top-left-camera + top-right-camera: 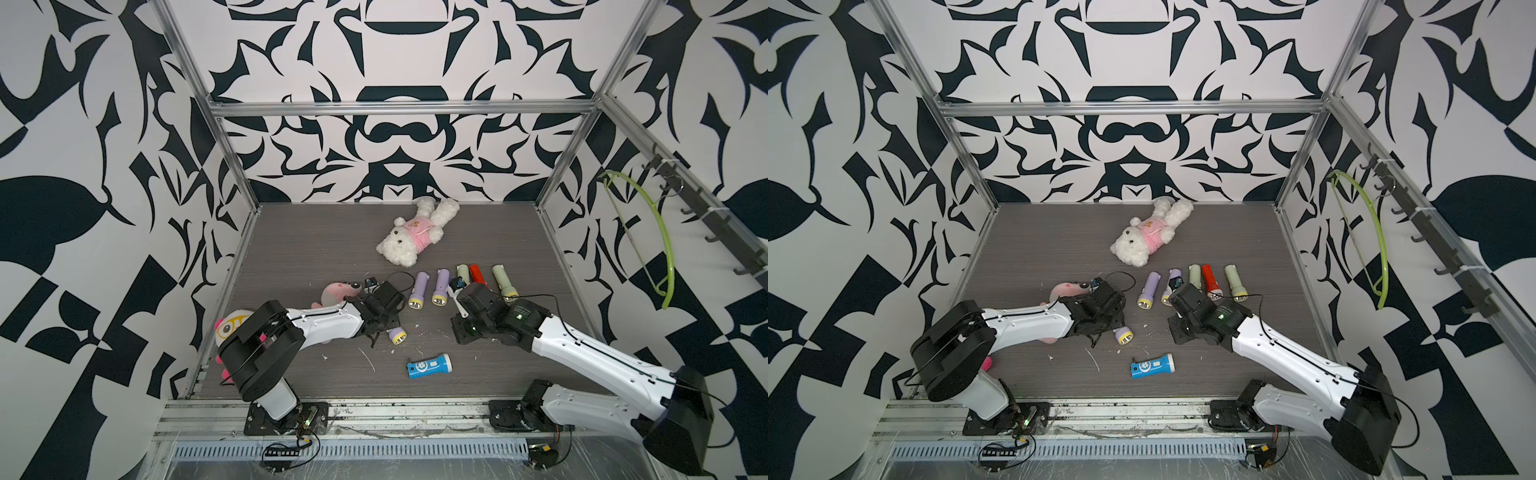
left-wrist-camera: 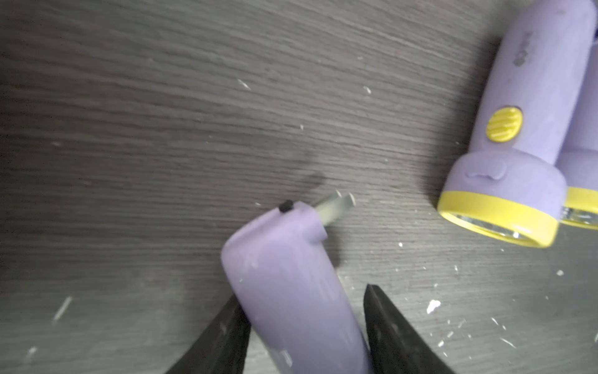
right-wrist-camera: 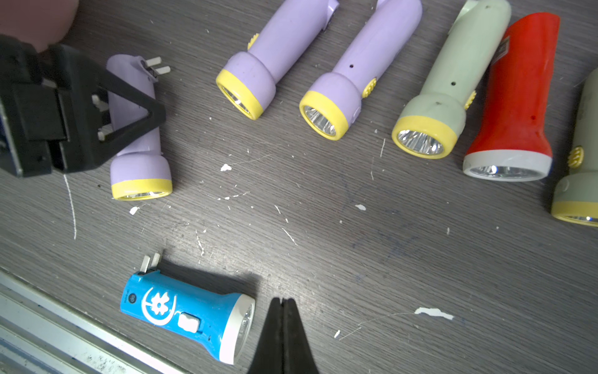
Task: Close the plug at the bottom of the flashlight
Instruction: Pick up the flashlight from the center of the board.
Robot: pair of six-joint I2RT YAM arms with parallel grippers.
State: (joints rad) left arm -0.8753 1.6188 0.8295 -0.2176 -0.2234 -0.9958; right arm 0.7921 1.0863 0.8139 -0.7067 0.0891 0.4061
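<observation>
A purple flashlight (image 1: 398,336) (image 3: 136,129) with a yellow rim lies on the dark wood table. Its plug (image 2: 335,207) (image 3: 158,66) at the bottom end is folded out, with two metal prongs sticking past the body. My left gripper (image 2: 302,291) straddles the flashlight's body (image 2: 291,285), and both black fingers touch its sides. My right gripper (image 3: 282,299) hovers shut and empty above the table, just beside the lens end of a blue flashlight (image 3: 187,311).
The blue flashlight (image 1: 430,365) lies near the front rail with its prongs (image 3: 150,260) out. Two purple (image 1: 419,289), two pale green (image 1: 505,282) and a red flashlight (image 1: 478,274) lie in a row behind. A white bear (image 1: 415,235) lies at the back, a pink plush (image 1: 338,291) at the left.
</observation>
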